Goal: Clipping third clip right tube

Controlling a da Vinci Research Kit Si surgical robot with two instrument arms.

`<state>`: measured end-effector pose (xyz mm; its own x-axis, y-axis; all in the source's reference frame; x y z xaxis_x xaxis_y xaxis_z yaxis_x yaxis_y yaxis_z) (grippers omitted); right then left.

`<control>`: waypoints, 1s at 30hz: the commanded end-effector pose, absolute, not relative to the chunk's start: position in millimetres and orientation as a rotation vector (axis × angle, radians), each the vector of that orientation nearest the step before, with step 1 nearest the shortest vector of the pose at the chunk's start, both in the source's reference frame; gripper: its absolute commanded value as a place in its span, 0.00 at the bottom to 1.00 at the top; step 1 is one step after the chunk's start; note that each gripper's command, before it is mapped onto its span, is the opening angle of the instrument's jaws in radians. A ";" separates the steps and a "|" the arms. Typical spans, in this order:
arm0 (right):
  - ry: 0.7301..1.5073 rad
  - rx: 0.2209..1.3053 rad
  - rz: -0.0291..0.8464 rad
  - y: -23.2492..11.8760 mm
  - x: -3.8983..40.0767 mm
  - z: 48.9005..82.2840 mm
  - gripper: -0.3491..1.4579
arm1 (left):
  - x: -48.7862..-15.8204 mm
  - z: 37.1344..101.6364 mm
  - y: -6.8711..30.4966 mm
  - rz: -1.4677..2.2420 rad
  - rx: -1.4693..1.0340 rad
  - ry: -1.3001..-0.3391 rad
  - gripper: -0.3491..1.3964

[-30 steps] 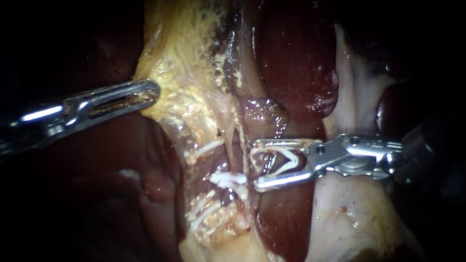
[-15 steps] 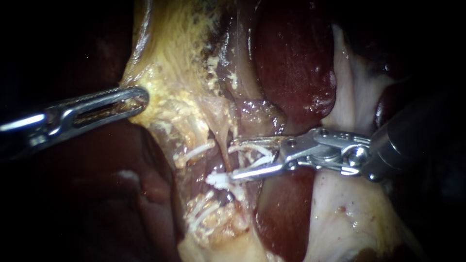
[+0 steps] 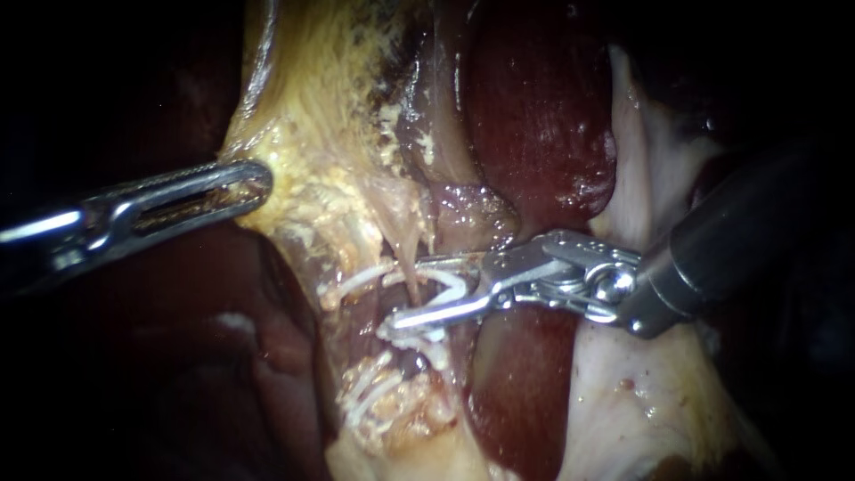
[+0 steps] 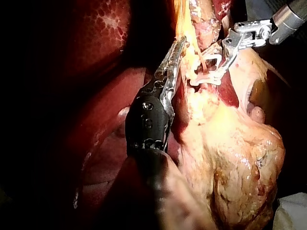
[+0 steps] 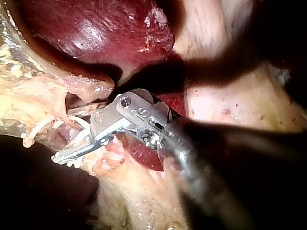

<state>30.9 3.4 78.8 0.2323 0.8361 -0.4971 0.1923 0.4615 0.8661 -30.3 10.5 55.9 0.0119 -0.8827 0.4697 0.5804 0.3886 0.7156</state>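
My right instrument (image 3: 411, 289) reaches in from the right, its jaws standing apart with a white clip (image 3: 445, 283) held between them. The jaws and clip straddle a thin pale tube (image 3: 407, 256) that runs down from the yellowish tissue (image 3: 329, 178). One white clip (image 3: 354, 281) sits on the tissue just left of the jaws, another (image 3: 426, 337) just below the lower jaw. My left instrument (image 3: 254, 183) is shut on the edge of the yellowish tissue and holds it leftward. In the right wrist view the right instrument (image 5: 72, 136) spans the tube. The left wrist view shows the left instrument (image 4: 175, 53) beside the clip (image 4: 205, 76).
Dark red liver (image 3: 534, 116) lies behind and above the right instrument's jaws, and more of it (image 3: 517, 401) below them. Pale tissue (image 3: 641, 392) spreads under the right shaft. A further cluster of white clip material (image 3: 370, 396) sits lower on the yellowish tissue.
My right instrument has advanced leftward with its clip, from beside the tube to straddling it. The left instrument pulled the yellowish tissue slightly left early on, then held still.
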 end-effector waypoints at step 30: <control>1.184 1.074 0.714 4.1 31.2 79.3 0.00 | -30.3 56.5 10.6 -1.179 0.364 -1.037 0.00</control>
